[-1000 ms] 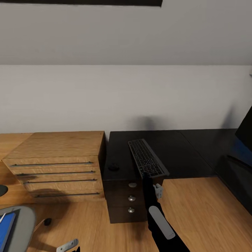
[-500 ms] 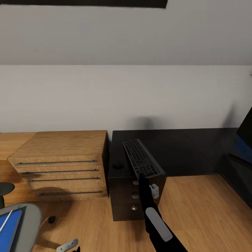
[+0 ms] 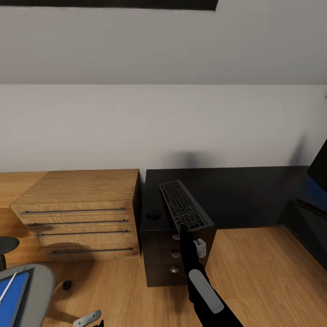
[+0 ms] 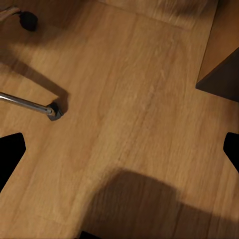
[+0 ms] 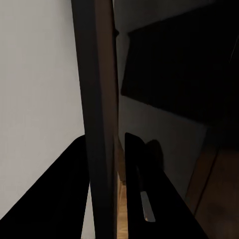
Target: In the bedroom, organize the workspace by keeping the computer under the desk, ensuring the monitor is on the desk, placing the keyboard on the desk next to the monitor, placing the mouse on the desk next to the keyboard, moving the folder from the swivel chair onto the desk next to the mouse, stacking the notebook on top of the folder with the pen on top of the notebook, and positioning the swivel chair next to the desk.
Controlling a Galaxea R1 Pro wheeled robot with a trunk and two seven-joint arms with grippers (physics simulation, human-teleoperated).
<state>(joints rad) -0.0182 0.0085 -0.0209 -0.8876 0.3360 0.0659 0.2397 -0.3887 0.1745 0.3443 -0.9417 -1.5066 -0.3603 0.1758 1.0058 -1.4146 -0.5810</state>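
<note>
keyboard step: right hand (image 3: 185, 230) pinches the keyboard (image 3: 184, 205) by its near end over the tabletop (image 3: 236, 195). next it probably needs sliding toward the monitor (image 3: 319, 169). the left hand's open and empty.

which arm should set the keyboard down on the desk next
Right. The right end effector already grips the keyboard by its near end, above the desk. The left end effector sits low over the floor, open and away from it.
</note>
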